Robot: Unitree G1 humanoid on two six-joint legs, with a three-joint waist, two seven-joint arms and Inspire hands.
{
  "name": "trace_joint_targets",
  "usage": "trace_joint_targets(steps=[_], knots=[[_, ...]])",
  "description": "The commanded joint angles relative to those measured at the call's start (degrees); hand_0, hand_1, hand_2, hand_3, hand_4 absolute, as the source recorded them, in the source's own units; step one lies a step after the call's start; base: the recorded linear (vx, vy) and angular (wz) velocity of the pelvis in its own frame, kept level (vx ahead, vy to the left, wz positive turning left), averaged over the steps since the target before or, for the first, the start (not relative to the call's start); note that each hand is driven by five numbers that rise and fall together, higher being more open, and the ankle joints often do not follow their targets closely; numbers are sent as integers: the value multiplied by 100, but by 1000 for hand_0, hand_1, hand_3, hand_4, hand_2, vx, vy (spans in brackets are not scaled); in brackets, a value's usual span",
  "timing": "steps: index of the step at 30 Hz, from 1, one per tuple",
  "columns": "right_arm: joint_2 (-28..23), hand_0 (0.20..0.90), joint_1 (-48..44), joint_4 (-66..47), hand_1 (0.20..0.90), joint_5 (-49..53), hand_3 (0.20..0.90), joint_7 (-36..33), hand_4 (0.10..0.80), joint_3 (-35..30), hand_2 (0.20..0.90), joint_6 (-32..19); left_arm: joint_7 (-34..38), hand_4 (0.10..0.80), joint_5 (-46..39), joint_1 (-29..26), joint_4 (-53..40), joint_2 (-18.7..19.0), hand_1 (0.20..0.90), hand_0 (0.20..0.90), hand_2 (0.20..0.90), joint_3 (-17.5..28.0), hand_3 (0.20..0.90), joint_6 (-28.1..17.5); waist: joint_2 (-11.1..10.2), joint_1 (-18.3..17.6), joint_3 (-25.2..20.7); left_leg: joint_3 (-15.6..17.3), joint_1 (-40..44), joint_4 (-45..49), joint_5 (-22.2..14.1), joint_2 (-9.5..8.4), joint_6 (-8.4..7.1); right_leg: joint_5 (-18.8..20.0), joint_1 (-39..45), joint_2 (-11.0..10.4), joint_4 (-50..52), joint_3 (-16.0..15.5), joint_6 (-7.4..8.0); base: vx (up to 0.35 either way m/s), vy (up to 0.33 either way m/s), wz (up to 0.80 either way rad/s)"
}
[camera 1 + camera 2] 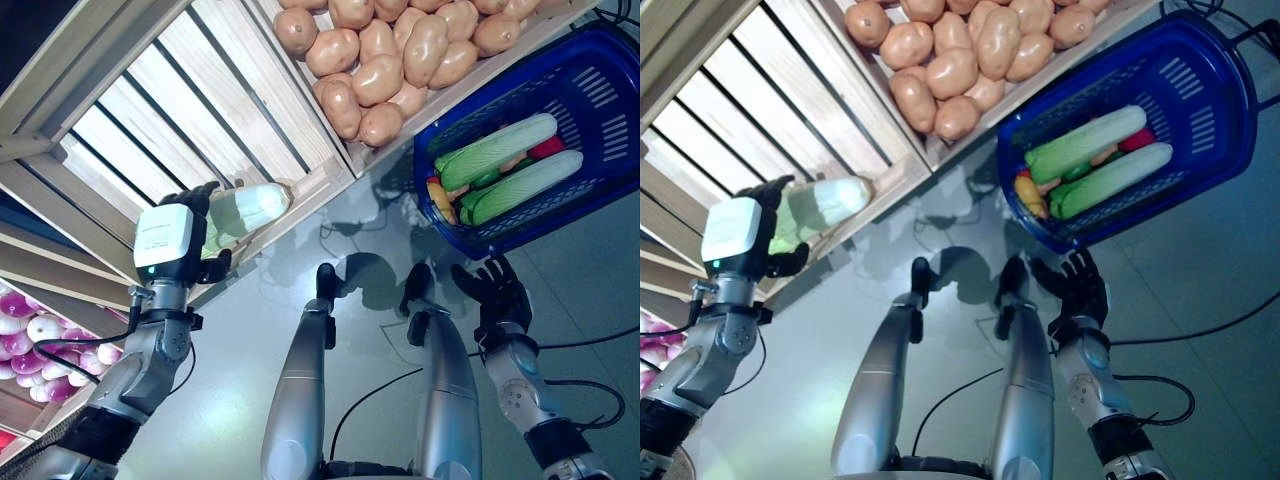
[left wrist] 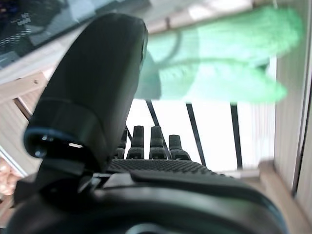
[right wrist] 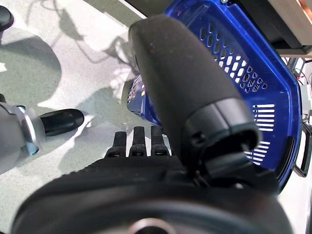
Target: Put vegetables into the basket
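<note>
My left hand [image 1: 198,203] is open around a pale napa cabbage [image 1: 250,208] with green leaves that lies at the front edge of the empty wooden slatted crate [image 1: 200,90]. In the left wrist view the thumb [image 2: 97,73] lies against the cabbage's green leaves [image 2: 219,58]. The blue plastic basket [image 1: 610,45] stands on the floor at the right and holds two more long cabbages [image 1: 495,150], plus small red and yellow pieces. My right hand [image 1: 497,290] hangs open just below the basket, empty, with its fingers spread.
A crate of brown potatoes [image 1: 380,60] sits between the empty crate and the basket. Purple and white onions [image 1: 40,330] lie in a lower bin at the far left. Grey floor [image 1: 260,300] stretches below the shelves.
</note>
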Motion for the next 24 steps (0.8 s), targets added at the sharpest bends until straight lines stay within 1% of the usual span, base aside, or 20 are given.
trace_joint_targets(steps=[1, 8, 15, 17, 18, 20, 24], knots=[[-63, 900, 182, -528, 900, -233, 900, -36, 800, -95, 900, -388, -33, 800, -748, 38, -440, -32, 900, 900, 900, 236, 900, -331, 202, -142, -21, 172, -197, -153, 206, -264, 281, -41, 511, 66, -207, -223, 285, 0, 0, 0], [-10, 900, 35, -367, 900, -272, 900, -34, 800, -61, 900, -382, -370, 800, -1028, -270, -422, -145, 900, 900, 900, 52, 900, -325, 188, -172, -21, 159, -234, -83, 195, -258, 294, -36, 460, 97, -134, -178, 282, 0, 0, 0], [-66, 900, 23, -377, 900, -232, 900, -36, 800, -50, 900, -316, -266, 800, -980, -495, -351, -9, 900, 900, 900, 34, 900, -126, 157, -240, -21, 185, -262, -21, 180, -221, 310, -38, 420, 132, -97, -107, 259, 0, 0, 0], [-81, 900, 47, -371, 900, -229, 900, 1, 800, -56, 900, -319, -191, 800, -896, -515, -305, 18, 900, 900, 900, 57, 900, -120, 150, -256, -21, 194, -264, -18, 179, -213, 313, -32, 409, 138, -96, -96, 259, 0, 0, 0], [-100, 900, 63, -378, 900, -219, 900, 14, 800, -57, 900, -302, -84, 800, -694, -525, -259, 70, 900, 900, 900, 56, 900, -93, 145, -269, -21, 201, -260, -3, 170, -208, 313, -32, 414, 144, -95, -83, 257, 0, 0, 0], [-104, 900, 65, -388, 900, -215, 900, 5, 800, -49, 900, -305, -14, 800, -669, -527, -262, 88, 900, 900, 900, 59, 900, -52, 146, -271, -21, 203, -263, 2, 168, -209, 311, -34, 409, 150, -90, -73, 255, 0, 0, 0], [-128, 900, 69, -402, 900, -180, 900, 36, 800, -20, 900, -303, 563, 800, 217, -561, -170, 171, 900, 900, 900, 51, 900, 223, 131, -283, -21, 211, -272, 27, 142, -208, 306, -47, 391, 147, -70, -62, 258, 0, 0, 0]])
